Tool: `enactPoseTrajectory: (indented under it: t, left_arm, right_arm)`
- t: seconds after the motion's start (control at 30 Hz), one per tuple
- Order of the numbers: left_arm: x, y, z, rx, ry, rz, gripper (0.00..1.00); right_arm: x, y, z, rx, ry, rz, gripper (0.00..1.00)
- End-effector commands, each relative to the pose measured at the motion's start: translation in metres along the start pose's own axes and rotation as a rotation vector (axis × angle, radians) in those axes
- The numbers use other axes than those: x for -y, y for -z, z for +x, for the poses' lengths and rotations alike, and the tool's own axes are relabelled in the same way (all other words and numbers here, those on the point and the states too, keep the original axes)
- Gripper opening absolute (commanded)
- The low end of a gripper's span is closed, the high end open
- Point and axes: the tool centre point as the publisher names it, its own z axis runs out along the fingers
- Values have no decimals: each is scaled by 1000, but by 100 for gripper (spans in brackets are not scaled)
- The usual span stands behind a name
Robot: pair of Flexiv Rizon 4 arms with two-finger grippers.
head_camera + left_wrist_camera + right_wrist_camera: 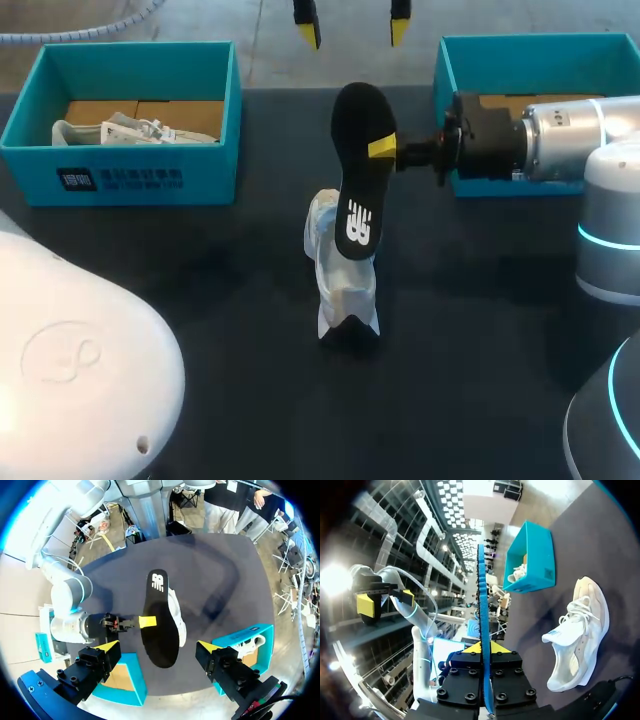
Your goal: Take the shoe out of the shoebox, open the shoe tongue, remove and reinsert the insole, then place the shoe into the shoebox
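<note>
Insole's out! The right gripper (pixel 383 150) has its fingers clamped on the black insole (pixel 358 180), one yellow tip flat against its face. It is held up roughly flat just above the pale shoe (pixel 343 290); from the right wrist it shows only as a thin line between the fingers. The shoe lies on the desk (pixel 200 300) between the two boxes, well apart from both. The left gripper (pixel 354 28) hangs high over the pair, fingers wide apart and gripping nothing, probably just waiting. The left shoebox (pixel 130 180) holds another shoe, and the right shoebox (pixel 480 45) sits beneath the right arm. My read is that reinsertion comes next.
</note>
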Motion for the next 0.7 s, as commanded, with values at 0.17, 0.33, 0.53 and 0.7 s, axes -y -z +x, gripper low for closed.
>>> enactPoseTrajectory:
  t: [0.17,0.33,0.53,0.7]
  left_arm:
    - [6,-3,2,6,-6,-11,100]
    - [11,-6,-1,10,-8,-9,100]
    - [15,-10,-6,36,-14,-12,100]
    - [19,-18,-7,101,-26,-8,100]
  right_arm:
    - [0,2,0,1,0,6,0]
    - [-1,4,0,2,1,11,0]
    - [-2,7,0,3,2,16,0]
    - [-3,8,0,-1,5,17,0]
